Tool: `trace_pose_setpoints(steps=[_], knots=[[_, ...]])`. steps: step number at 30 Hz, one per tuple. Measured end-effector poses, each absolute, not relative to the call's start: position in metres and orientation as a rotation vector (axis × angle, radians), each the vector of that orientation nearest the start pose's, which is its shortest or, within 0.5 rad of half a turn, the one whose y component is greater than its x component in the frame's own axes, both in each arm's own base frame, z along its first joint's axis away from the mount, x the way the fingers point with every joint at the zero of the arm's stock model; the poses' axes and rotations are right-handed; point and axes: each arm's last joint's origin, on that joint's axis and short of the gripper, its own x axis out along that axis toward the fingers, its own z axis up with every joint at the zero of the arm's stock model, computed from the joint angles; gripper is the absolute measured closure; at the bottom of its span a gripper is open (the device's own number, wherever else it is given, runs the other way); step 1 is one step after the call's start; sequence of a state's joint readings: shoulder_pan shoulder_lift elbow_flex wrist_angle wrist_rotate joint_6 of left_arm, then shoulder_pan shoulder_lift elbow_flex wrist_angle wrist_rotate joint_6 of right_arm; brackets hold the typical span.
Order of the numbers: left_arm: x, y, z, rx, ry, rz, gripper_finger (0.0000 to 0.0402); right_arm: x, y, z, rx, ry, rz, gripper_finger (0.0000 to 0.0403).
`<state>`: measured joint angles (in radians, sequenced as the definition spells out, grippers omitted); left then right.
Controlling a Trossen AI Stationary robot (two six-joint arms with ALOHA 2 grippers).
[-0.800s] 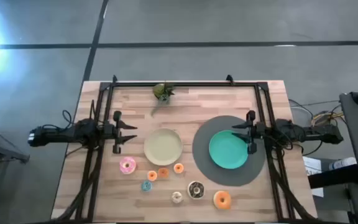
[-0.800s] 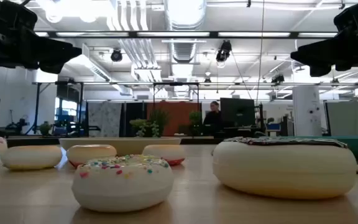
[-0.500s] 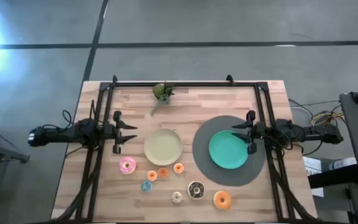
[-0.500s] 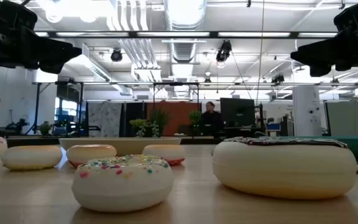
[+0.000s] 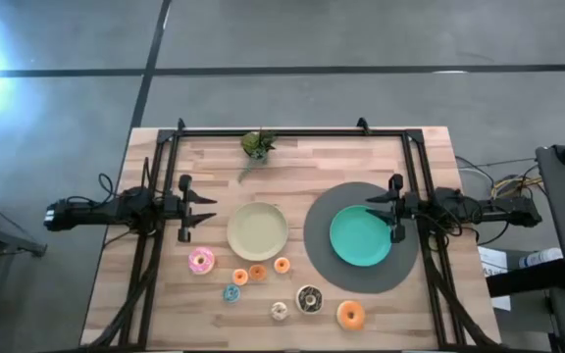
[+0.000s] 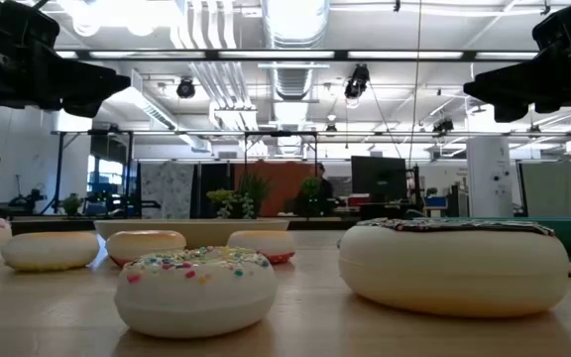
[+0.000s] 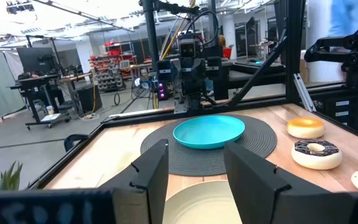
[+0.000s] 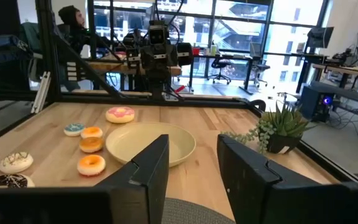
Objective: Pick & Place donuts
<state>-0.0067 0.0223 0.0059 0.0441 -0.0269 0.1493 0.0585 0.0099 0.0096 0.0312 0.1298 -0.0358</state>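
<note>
Donuts are lying untouched on the worktop; both end effectors, left and right, are hovering unchanged, open and empty.

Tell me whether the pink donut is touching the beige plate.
Apart. The high view shows bare wood between the pink donut and the beige plate; the right wrist view shows that gap too.

1. Two plates sit mid-bench: one plate left of centre, the other plate right of it, on a round mat.
2. The donuts lie scattered on the bench's near side, in front of both plates.
3. A potted plant stands at the far edge.
</note>
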Motion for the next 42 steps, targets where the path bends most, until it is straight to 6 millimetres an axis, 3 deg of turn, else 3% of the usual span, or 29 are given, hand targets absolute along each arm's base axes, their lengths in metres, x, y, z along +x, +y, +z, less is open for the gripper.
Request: trace_pose_setpoints(steps=[16,19,24,26,30,33,36,42], knots=[[0.099,0.000,0.168,0.149,-0.026,0.023,0.0271,0.098,0.001,0.169,-0.007,-0.030,-0.103,0.0276],[0.099,0.000,0.168,0.149,-0.026,0.023,0.0271,0.098,0.001,0.169,0.249,-0.041,-0.096,0.0273],[0.099,0.000,0.168,0.149,-0.026,0.023,0.0271,0.099,0.000,0.170,1.050,-0.102,-0.096,0.0276],[0.099,0.000,0.168,0.149,-0.026,0.023,0.0271,0.100,0.002,0.174,1.146,-0.123,-0.041,0.0277],[0.099,0.000,0.168,0.149,-0.025,0.023,0.0271,0.100,0.006,0.205,1.172,-0.311,0.162,0.0277],[0.099,0.000,0.168,0.149,-0.024,0.023,0.0271,0.106,0.010,0.218,1.157,-0.350,0.176,0.0278],[0.099,0.000,0.168,0.149,-0.024,0.023,0.0271,0.120,0.023,0.220,1.191,-0.142,0.233,0.0280],[0.099,0.000,0.168,0.149,-0.023,0.023,0.0271,0.152,0.079,0.218,1.268,0.550,0.191,0.0299]])
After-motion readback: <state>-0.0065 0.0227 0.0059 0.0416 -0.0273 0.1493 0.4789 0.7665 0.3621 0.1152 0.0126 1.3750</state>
